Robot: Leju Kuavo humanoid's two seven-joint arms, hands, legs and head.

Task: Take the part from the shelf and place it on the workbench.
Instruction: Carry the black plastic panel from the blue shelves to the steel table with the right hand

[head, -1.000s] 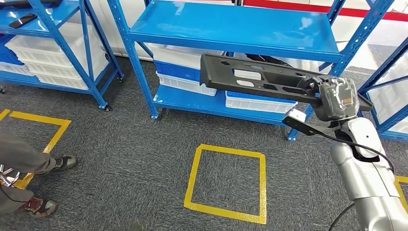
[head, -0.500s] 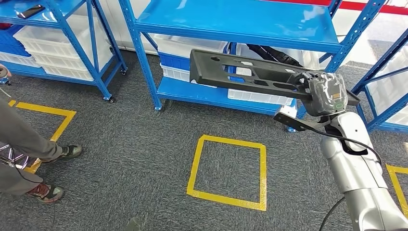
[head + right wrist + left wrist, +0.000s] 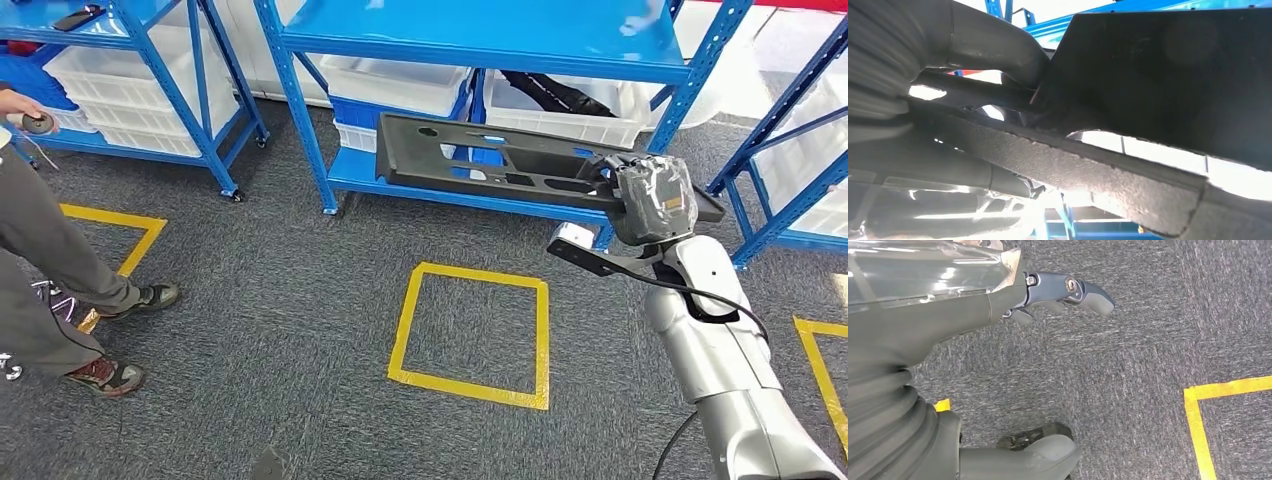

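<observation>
One long black part (image 3: 500, 165), gripped at its end by the right hand (image 3: 655, 200), so carry it level and slow.

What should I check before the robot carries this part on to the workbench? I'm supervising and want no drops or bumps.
1. Grip: right hand holds the black part at one end; ok.
2. Balance: the part's long end sticks out unsupported toward the blue shelf; not ok.
3. Shelf clearance: whether the part is clear of the shelf's posts; cannot tell.
4. Left hand: holds nothing, hangs over the carpet; ok.
5. Person: stands on the left, apart from the part; ok.
6. Workbench location: cannot tell.
</observation>
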